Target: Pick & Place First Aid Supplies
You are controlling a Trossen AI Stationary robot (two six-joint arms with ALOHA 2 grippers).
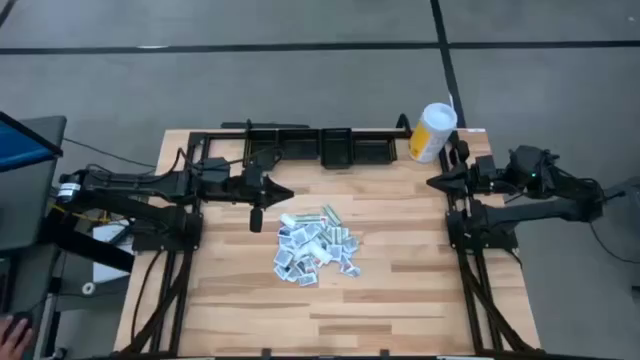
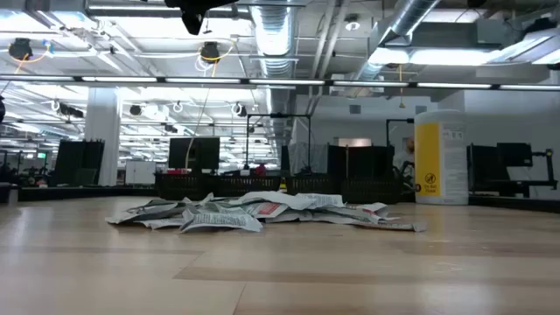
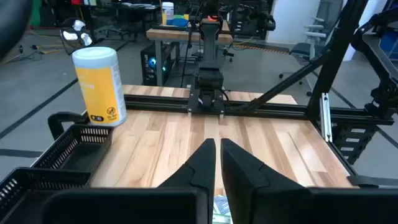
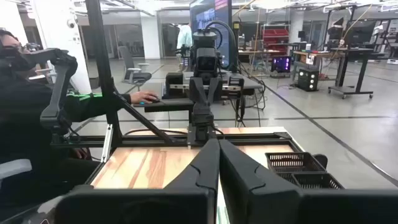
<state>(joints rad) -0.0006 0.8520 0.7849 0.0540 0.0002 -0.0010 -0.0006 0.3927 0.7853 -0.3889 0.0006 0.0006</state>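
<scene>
Two pincers are mine, and both are drawn together with nothing between the fingers. My left pincer (image 1: 285,193) hangs above the left part of the worktop (image 1: 400,300), just short of the heap and not touching it; seen from its own wrist, the two dark fingers (image 3: 202,163) stand nearly tip to tip with only a thin slit between them. My right pincer (image 1: 434,183) waits at the right edge of the worktop, well apart from the heap, its fingers (image 4: 205,163) likewise pressed close and holding nothing. The first aid supplies (image 1: 315,248) lie in one loose pile near the middle of the worktop, many small flat packets overlapping each other, mostly white with grey-blue print and a few green-striped ones (image 1: 331,213) on the far side of the heap. From table height the pile (image 2: 262,212) looks low and crumpled, spread wide across the wood. Along the far edge stands a row of black mesh trays (image 1: 335,147), and at the far right corner, beside them, a tall white-and-yellow canister (image 1: 432,131) stands upright. Beyond the worktop a person in a dark sleeve (image 4: 93,102) sits with a hand (image 4: 147,97) on a desk.
</scene>
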